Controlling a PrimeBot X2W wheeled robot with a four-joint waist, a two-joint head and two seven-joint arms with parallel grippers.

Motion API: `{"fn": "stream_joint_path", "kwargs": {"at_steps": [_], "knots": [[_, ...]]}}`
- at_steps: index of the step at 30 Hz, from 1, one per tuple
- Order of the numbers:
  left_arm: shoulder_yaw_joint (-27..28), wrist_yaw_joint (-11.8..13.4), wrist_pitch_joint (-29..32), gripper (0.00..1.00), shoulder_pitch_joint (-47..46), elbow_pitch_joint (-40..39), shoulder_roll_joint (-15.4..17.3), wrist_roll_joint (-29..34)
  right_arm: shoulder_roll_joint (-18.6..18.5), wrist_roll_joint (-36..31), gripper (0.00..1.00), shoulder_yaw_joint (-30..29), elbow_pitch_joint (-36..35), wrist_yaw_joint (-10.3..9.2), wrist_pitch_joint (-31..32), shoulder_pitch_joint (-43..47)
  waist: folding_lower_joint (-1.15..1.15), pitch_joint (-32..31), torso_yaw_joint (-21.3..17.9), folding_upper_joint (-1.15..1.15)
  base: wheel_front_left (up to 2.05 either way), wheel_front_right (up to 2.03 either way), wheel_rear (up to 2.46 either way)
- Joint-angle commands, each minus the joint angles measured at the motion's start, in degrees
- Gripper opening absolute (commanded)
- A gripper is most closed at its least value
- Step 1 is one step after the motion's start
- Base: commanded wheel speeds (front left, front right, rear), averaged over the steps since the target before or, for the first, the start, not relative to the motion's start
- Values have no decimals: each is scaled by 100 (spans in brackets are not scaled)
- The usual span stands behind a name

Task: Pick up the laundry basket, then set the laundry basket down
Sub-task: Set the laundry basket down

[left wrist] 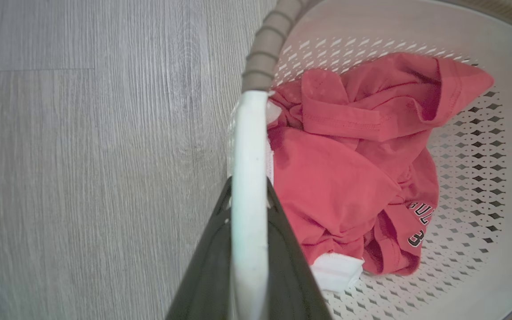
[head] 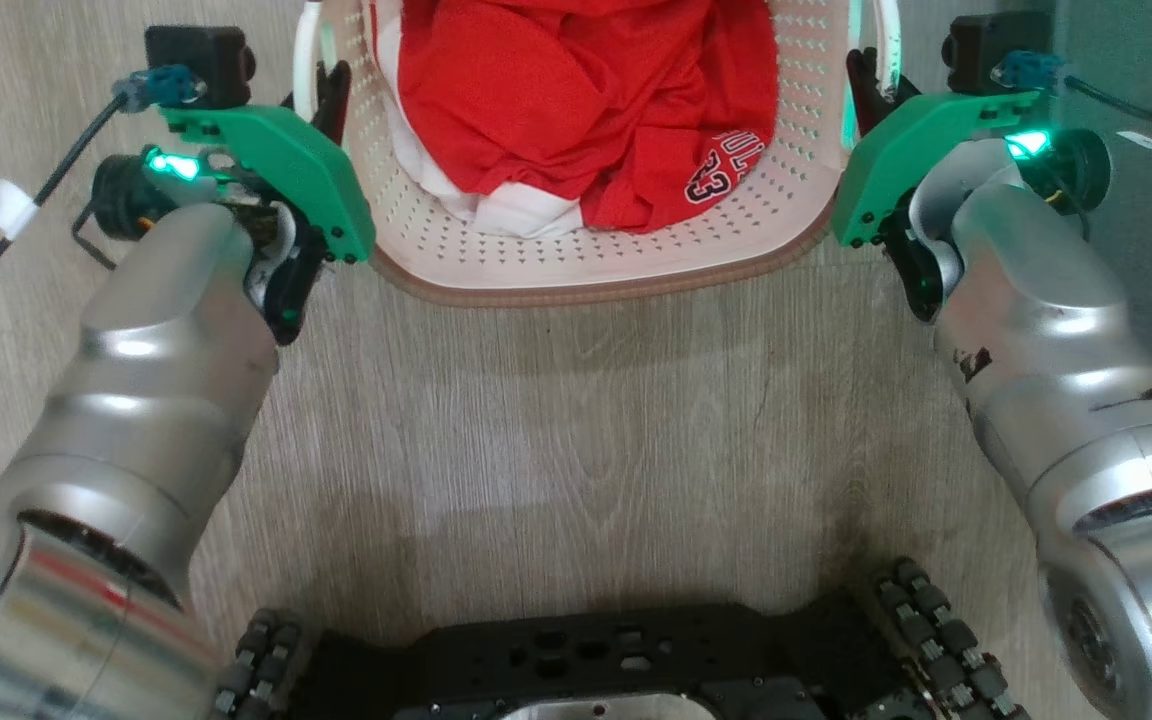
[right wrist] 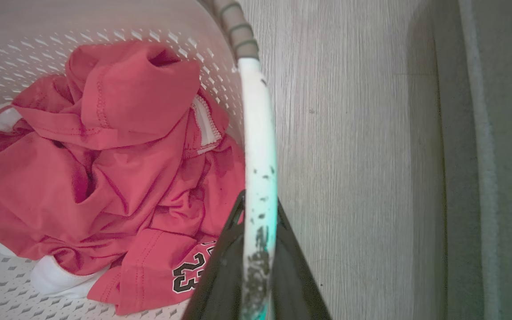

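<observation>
Basket: the laundry basket (head: 586,285) is in front of the robot's base (head: 586,660), between the two arms and over the pale wood floor (head: 576,430). Whether it rests on the floor or hangs clear of it cannot be told.
Left claw: the left claw (head: 333,88) is at the basket's left side. In the left wrist view its dark fingers (left wrist: 211,266) are pressed onto the white left handle (left wrist: 249,133), one on each side.
Right claw: the right claw (head: 861,80) is at the basket's right side. It pinches the scuffed white right handle (right wrist: 258,124) in the same way.
Contents: a crumpled red jersey (head: 586,100) with printed numerals lies over white cloth (head: 521,212) on the perforated bottom.
</observation>
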Motion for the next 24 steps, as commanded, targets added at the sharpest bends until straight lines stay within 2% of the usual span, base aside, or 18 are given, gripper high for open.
{"fn": "stream_joint_path", "kwargs": {"at_steps": [1,13,24], "knots": [[183,75,-93,0,-17,206,490,6,-335,-75,0,-184,37,-117,-75,174,-1,71,17,0,0,0,0],[40,57,388,0,110,41,419,-295,-195,-779,0,-947,82,-117,54,287,-1,212,-15,0,0,0,0],[-151,57,468,0,123,-139,455,-514,-164,-1329,0,-1406,85,-117,18,252,-1,333,-6,0,0,0,0]]}}
